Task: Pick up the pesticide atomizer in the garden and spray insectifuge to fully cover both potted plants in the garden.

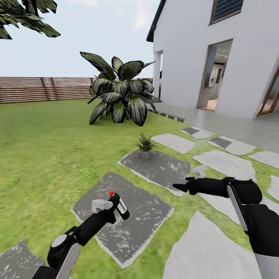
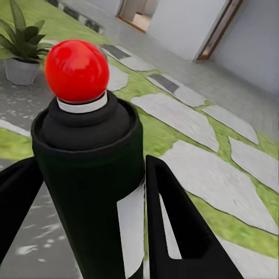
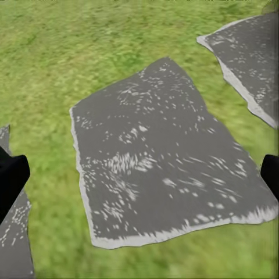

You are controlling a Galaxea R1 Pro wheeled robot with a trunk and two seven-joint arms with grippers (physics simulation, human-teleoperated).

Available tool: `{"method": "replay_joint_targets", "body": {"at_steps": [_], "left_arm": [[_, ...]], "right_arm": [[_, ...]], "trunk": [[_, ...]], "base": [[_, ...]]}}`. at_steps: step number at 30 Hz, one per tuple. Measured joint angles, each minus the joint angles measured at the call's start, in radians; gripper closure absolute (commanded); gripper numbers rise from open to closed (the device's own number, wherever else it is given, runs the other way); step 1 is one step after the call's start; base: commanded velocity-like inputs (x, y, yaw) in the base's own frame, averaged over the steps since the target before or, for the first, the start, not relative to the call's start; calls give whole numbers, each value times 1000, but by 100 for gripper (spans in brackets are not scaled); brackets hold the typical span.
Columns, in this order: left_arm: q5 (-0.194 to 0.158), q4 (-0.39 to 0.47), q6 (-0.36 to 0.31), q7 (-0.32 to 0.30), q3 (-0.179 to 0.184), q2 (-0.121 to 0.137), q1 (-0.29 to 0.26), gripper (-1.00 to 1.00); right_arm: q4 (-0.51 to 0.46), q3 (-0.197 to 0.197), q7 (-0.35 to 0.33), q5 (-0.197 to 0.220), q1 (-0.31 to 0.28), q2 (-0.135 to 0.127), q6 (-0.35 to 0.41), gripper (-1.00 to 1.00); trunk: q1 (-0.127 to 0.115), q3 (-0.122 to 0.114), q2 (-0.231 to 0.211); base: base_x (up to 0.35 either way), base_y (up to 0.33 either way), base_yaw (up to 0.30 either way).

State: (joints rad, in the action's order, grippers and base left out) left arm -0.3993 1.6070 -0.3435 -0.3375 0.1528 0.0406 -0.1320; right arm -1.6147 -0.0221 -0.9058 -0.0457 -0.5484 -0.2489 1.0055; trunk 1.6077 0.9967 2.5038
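My left gripper [image 1: 115, 207] clamps the pesticide atomizer [image 2: 87, 174], its red cap up. My right gripper [image 1: 179, 186] hovers spread and empty over a stone slab [image 3: 157, 168], near one potted plant [image 1: 145, 145].

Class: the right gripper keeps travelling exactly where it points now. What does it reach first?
Probably the dark grey stone slab in the grass: the right gripper, jaws wide open, looks straight down onto it with nothing between. Depth is unclear.

White house [image 1: 232, 58] w/ open doorway [image 1: 215, 75] — slat fence [image 1: 42, 89] behind.
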Motion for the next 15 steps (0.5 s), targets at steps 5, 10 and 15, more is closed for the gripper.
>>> {"method": "replay_joint_targets", "body": {"at_steps": [5, 10, 15], "left_arm": [[-1, -5, -17, 0, -2, 0, 1, 100], [-1, -8, -22, -1, -3, -1, 1, 100], [-2, -8, -23, -1, -3, -1, 1, 100]], "right_arm": [[0, 1, 1, 0, 0, 0, 0, -100], [0, 1, 1, -1, 0, 0, -1, -100], [0, 0, 1, 0, 0, 0, -1, -100]], "trunk": [[0, 0, 0], [0, 0, 0], [0, 0, 0]], "base": [[333, -81, 0], [333, -81, 0], [333, -50, 0]]}}
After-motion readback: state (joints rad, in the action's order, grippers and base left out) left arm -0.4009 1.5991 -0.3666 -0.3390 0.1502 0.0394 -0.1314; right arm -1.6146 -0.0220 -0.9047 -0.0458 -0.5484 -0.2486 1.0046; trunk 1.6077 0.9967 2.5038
